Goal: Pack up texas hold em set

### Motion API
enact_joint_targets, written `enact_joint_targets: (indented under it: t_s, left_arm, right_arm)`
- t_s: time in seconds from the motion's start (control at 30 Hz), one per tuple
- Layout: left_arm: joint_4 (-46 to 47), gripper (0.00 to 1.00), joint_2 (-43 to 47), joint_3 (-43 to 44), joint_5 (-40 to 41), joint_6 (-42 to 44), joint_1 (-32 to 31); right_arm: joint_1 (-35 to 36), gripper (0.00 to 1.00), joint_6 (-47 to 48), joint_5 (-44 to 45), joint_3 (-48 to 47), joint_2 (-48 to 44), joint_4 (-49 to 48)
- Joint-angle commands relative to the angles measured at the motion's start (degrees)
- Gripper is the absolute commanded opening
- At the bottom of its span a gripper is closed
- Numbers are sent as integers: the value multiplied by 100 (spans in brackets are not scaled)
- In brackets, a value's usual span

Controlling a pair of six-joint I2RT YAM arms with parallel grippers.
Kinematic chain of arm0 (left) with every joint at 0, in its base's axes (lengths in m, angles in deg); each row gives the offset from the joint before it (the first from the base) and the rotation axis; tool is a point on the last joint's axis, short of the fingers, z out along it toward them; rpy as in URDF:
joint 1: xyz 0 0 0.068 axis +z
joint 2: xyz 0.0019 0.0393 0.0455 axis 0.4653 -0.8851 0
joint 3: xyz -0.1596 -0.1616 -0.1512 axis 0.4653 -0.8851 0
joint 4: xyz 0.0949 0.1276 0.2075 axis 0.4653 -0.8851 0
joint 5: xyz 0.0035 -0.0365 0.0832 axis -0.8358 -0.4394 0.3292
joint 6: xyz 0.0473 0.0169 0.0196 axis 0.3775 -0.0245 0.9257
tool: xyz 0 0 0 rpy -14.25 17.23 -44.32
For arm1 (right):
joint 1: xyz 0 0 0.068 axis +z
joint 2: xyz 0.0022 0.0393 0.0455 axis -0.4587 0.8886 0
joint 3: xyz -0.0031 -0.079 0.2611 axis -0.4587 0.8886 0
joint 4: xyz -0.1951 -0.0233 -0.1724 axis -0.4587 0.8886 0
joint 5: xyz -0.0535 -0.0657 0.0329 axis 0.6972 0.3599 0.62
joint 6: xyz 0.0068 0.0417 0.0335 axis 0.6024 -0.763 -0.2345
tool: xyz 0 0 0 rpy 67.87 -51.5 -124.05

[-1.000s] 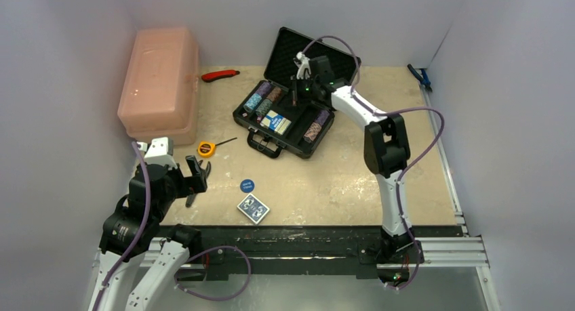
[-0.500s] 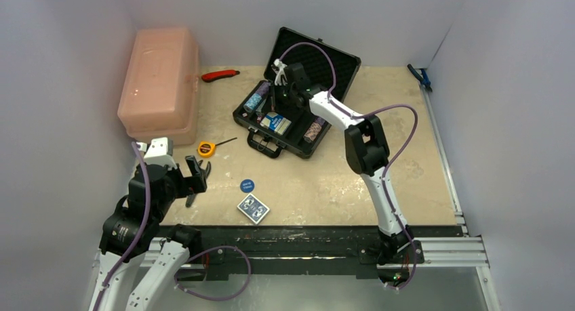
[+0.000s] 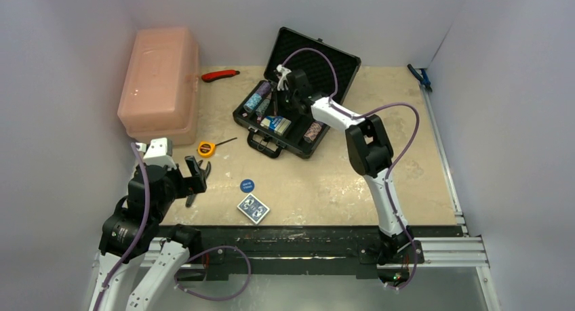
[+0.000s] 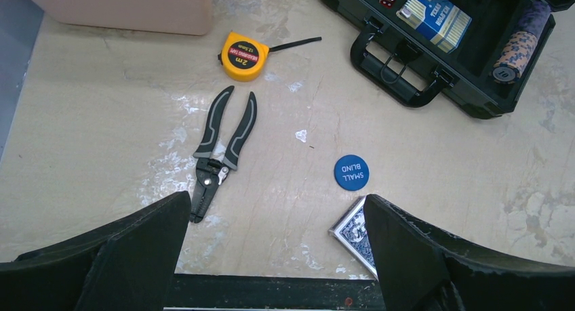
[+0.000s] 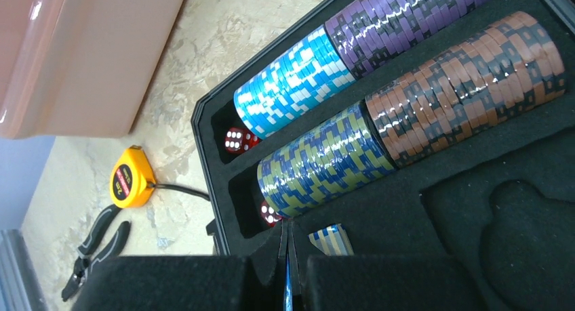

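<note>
From the overhead camera I see the black case point(image 3: 302, 43) lying open at the back of the table point(image 3: 380, 169). My right gripper point(image 3: 279, 106) is down over its chip rows, and the left gripper point(image 3: 196, 170) hangs near the front left corner. The card deck point(image 3: 253, 208) and the blue disc point(image 3: 247, 185) lie out on the table, well apart from the case. On the left wrist camera the jaws stand spread wide with nothing between them; below are the disc, a corner of the deck, pliers point(image 4: 224, 148) and a yellow tape measure point(image 4: 244, 55). On the right wrist camera the pads point(image 5: 169, 284) are pressed together over the foam, near the chip stacks point(image 5: 325, 162). A thin blue line shows in the seam; I cannot tell what it is.
</note>
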Motion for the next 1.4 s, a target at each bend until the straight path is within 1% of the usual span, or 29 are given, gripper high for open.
enact_joint_targets:
  t_s: [0.0, 0.13, 0.4, 0.43, 0.5, 0.57, 0.6, 0.67, 0.8, 0.9, 1.1, 1.23, 1.37]
  left_arm:
    - [130, 100, -4, 136, 33, 80, 42]
    - [121, 100, 2, 134, 41, 72, 42]
    - [124, 100, -16, 131, 41, 73, 60]
    - [124, 100, -18, 132, 35, 82, 60]
    - [126, 100, -24, 134, 25, 85, 69]
    - [126, 100, -18, 132, 24, 83, 77]
    - [126, 100, -12, 132, 24, 83, 78]
    - [126, 100, 1, 132, 32, 84, 78]
    - [125, 100, 10, 134, 24, 78, 78]
    - [122, 100, 10, 132, 24, 82, 78]
    - [119, 100, 28, 123, 24, 83, 78]
    - [119, 100, 20, 123, 15, 79, 78]
    - [126, 100, 19, 130, 15, 81, 84]
  right_arm:
    - [11, 0, 455, 354, 463, -193, 524]
    - [13, 0, 574, 459, 667, -263, 524]
    - [108, 0, 804, 440, 672, -558, 589]
    - [154, 4, 837, 480, 641, -632, 609]
    - [241, 18, 887, 549, 555, -752, 667]
    - [313, 30, 894, 560, 488, -856, 714]
    - [333, 33, 894, 561, 451, -898, 744]
    - [377, 35, 887, 598, 405, -992, 783]
    - [475, 33, 964, 932, 206, -1132, 1050]
    - [574, 29, 1020, 1332, 96, -1240, 1232]
    - [737, 26, 1135, 2181, -117, -1294, 1638]
    - [818, 24, 1175, 2507, -213, -1188, 1756]
    - [852, 24, 1210, 2630, -263, -844, 1926]
